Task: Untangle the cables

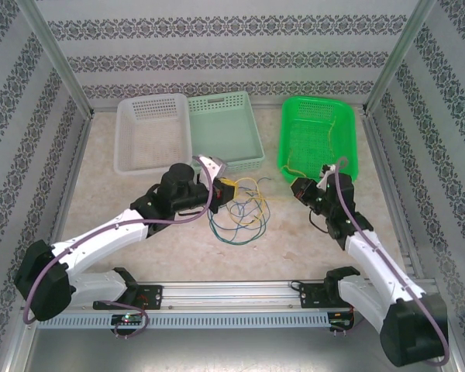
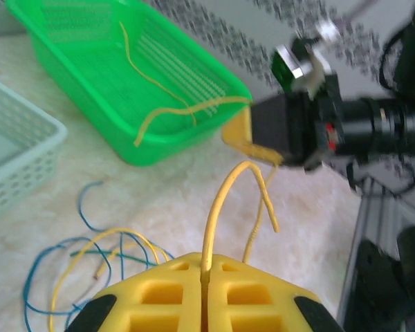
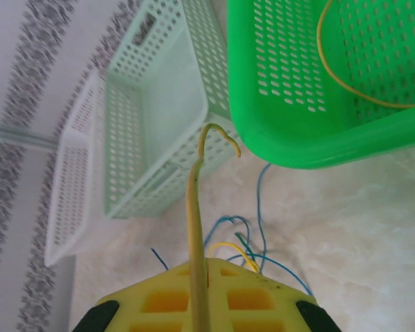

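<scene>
**Op:** Marbled beige table point(image 1: 108, 190), patterned walls on three sides, and three baskets in a row at the far edge: white basket point(image 1: 151, 169), mint basket point(image 1: 232, 163), green basket point(image 1: 283, 139). The cables point(image 1: 240, 209) lie in a loose heap of yellow, green and blue loops on the bare table between the arms.

**Spotter:** Which arm is nearer the heap?

**Op:** The left. From above, the heap sits just right of the left gripper point(image 2: 206, 261) and a little toward the bases. The right gripper point(image 3: 199, 268) is off to the heap's right, close to the green basket's near corner.

**Spotter:** Jaws?

**Op:** Both pinched tight. The left has a yellow cable point(image 2: 214, 207) nipped between its fingertips. It runs straight out along the fingers, then bends over toward the right gripper. The right clamps an olive-yellow cable point(image 3: 194, 200) the same way, with its long axis in line with the fingers. That one points at the mint basket, and its hooked tip is free in the air.

**Spotter:** One strand or two?

**Op:** I cannot tell. A separate yellow strand point(image 2: 167, 111) already lies in the green basket.

**Spotter:** What does the next move hang on?

**Op:** The direction of pull, I'd judge. The heap is to the left of my right gripper and the green basket is just beyond it. Drawing the right gripper away along the strand's own axis should slip it out of the loops rather than cinch them.
</scene>
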Robot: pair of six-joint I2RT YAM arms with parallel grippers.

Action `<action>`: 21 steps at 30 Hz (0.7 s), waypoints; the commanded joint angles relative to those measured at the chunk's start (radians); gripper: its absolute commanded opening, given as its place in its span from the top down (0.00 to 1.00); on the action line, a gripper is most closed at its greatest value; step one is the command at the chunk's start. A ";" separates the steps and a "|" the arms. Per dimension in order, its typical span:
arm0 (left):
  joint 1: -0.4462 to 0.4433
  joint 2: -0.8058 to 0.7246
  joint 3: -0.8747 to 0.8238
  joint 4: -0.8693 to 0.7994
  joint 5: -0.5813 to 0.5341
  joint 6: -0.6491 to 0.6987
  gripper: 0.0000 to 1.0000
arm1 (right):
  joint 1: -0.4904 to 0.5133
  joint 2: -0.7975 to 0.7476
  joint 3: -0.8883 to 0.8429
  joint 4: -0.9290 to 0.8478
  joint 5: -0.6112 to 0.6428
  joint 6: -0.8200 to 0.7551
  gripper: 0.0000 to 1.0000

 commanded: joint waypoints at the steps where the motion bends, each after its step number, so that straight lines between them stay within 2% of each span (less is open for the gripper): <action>1: 0.021 -0.023 -0.006 0.197 -0.154 -0.104 0.87 | 0.019 -0.074 -0.053 0.201 0.146 0.083 1.00; 5: 0.021 0.015 0.004 0.246 -0.200 -0.225 0.76 | 0.092 -0.146 -0.027 0.170 0.166 -0.036 1.00; 9: 0.021 0.043 -0.011 0.244 -0.237 -0.333 0.74 | 0.152 -0.214 -0.045 0.193 0.246 -0.083 1.00; 11: 0.021 0.037 -0.023 0.198 -0.268 -0.339 0.72 | 0.159 -0.227 -0.026 0.163 0.242 -0.129 1.00; 12: 0.021 0.025 -0.023 0.163 -0.294 -0.334 0.66 | 0.159 -0.225 0.007 0.109 0.221 -0.179 1.00; 14: 0.021 -0.024 -0.022 0.070 -0.359 -0.283 0.45 | 0.165 -0.210 0.102 -0.060 0.192 -0.308 1.00; 16: 0.031 -0.072 0.000 -0.029 -0.419 -0.206 0.30 | 0.165 -0.191 0.171 -0.149 0.142 -0.416 1.00; 18: 0.065 -0.104 0.044 -0.136 -0.455 -0.171 0.21 | 0.164 -0.173 0.228 -0.211 0.092 -0.508 1.00; 19: 0.097 -0.113 0.064 -0.163 -0.422 -0.173 0.18 | 0.163 -0.164 0.257 -0.235 0.072 -0.548 1.00; 21: 0.205 -0.105 0.091 -0.164 -0.254 -0.235 0.16 | 0.164 -0.145 0.295 -0.251 0.037 -0.604 1.00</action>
